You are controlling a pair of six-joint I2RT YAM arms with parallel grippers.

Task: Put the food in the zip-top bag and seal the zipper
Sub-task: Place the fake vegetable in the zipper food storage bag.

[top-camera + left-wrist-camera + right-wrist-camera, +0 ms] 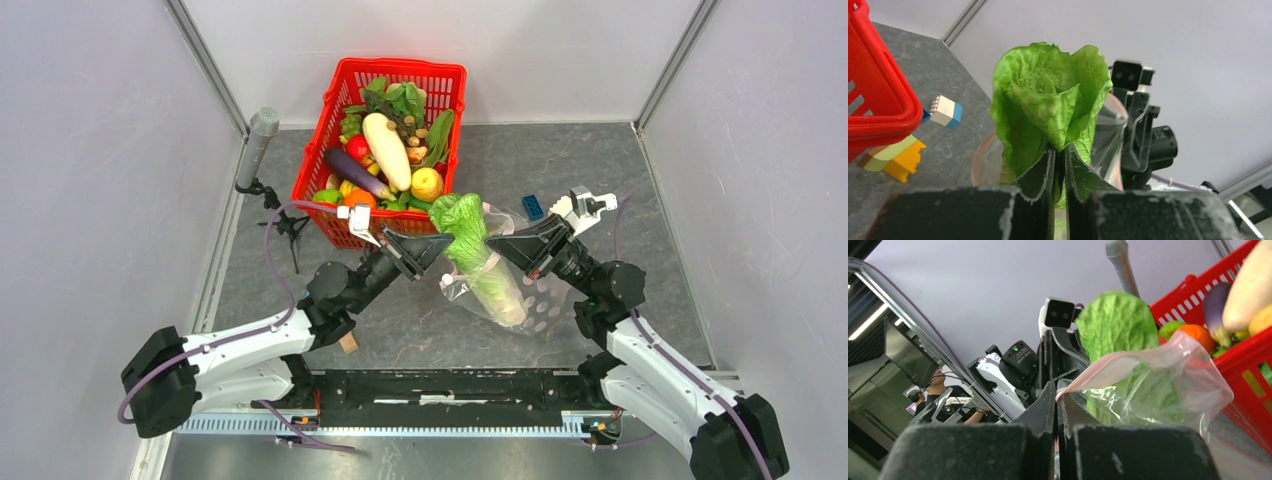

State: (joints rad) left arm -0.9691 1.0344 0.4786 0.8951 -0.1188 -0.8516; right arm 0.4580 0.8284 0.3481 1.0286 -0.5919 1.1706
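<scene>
mic stand point(262, 135): far left of the mat, well away from everything else

left gripper point(1059, 152): jaws nearly closed, just a sliver of gap. It looks pinched on a cabbage leaf.

red basket point(400, 63): back centre, loaded with the rest of the food, incl. eggplant point(355, 172), white radish point(386, 150), orange point(360, 198) and yellow fruit point(427, 184) on a pile of greens

napa cabbage point(462, 225): stem end down inside the bag, leafy top poking out of the mouth, sitting right between the two grippers just in front of the basket

zipper point(1113, 360): the pink strip, not sealed, bag mouth held wide around the cabbage

right gripper point(1055, 390): clamped fully closed on the pink strip at its side of the mouth

blue block point(533, 208): on the mat just behind the right gripper
</scene>
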